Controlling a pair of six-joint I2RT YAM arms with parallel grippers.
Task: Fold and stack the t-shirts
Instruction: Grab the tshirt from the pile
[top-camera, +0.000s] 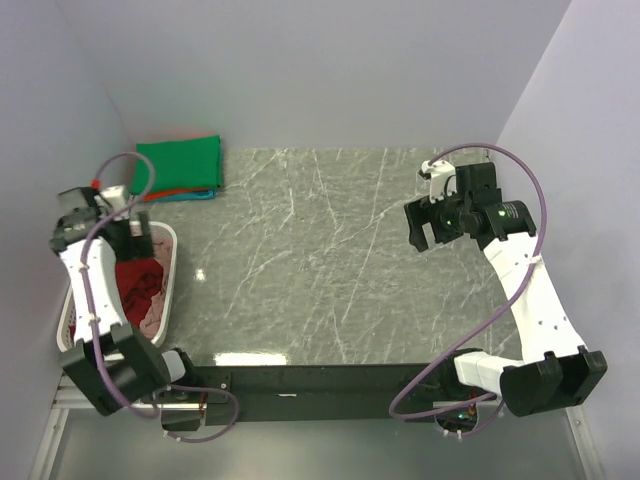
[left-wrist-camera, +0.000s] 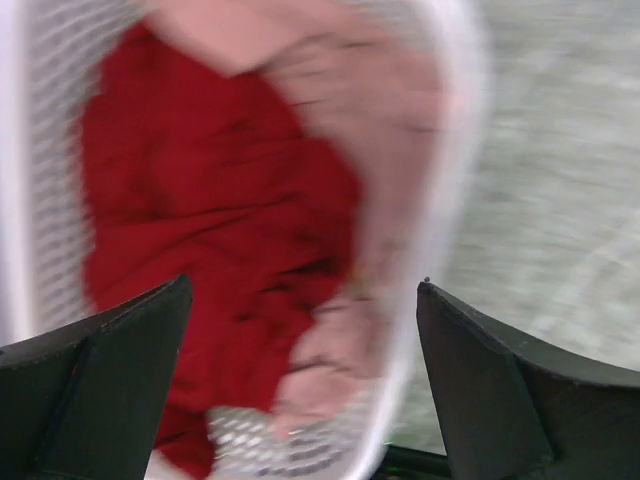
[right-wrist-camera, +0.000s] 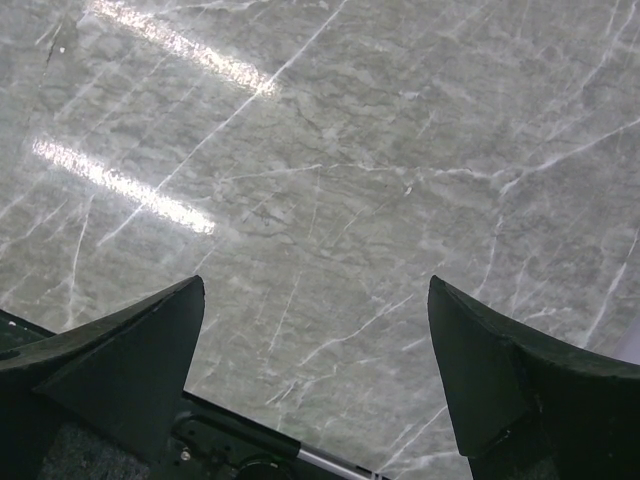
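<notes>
right claw (right-wrist-camera: 316, 282) spread wide and empty over the grey worktop (top-camera: 330, 260), left claw (left-wrist-camera: 302, 285) equally wide and empty above the one white basket (top-camera: 171, 262). the basket holds two crumpled shirts, a dark red t-shirt (top-camera: 138, 280) and a pink t-shirt (top-camera: 155, 318). three folded shirts lie stacked at the far left corner: green t-shirt (top-camera: 180, 163) on top, orange-red t-shirt (top-camera: 168, 193) and teal t-shirt (top-camera: 204, 195) beneath.

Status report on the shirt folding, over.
Left gripper open, above basket. Right gripper open, empty, over table. Dark red shirt crumpled in basket; green shirt folded far-left. Nothing blocking.
</notes>
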